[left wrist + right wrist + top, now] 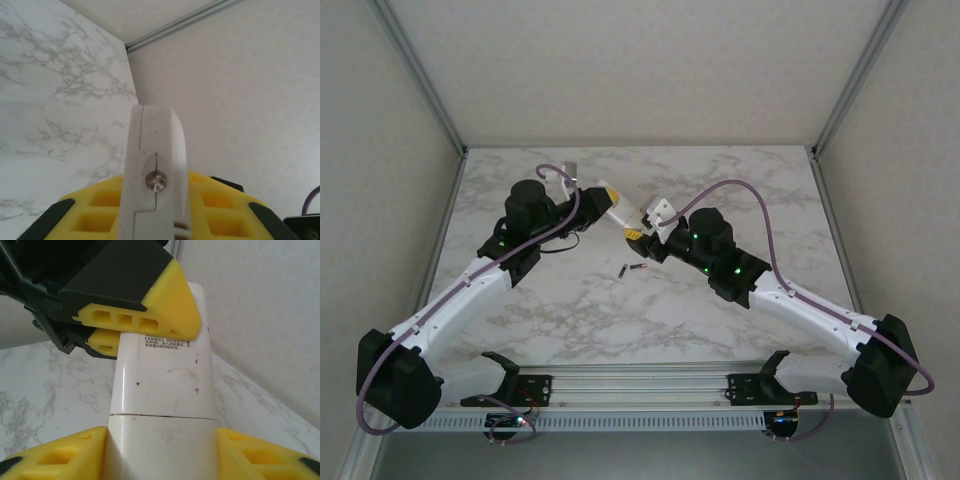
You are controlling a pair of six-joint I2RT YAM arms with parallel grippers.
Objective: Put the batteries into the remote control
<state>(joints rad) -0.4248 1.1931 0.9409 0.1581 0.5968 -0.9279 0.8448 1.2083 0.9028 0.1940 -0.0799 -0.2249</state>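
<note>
My left end effector [612,197] is shut tight on the one white remote [625,212], held up over the tabletop [740,190]. My right end effector [642,233] has its fingers touching both sides of the remote's other end. I count two little batteries [631,268] lying just below.

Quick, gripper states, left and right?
Left gripper: closed, holding the remote.
Right gripper: straddles the remote's other end; grip cannot be told.
</note>
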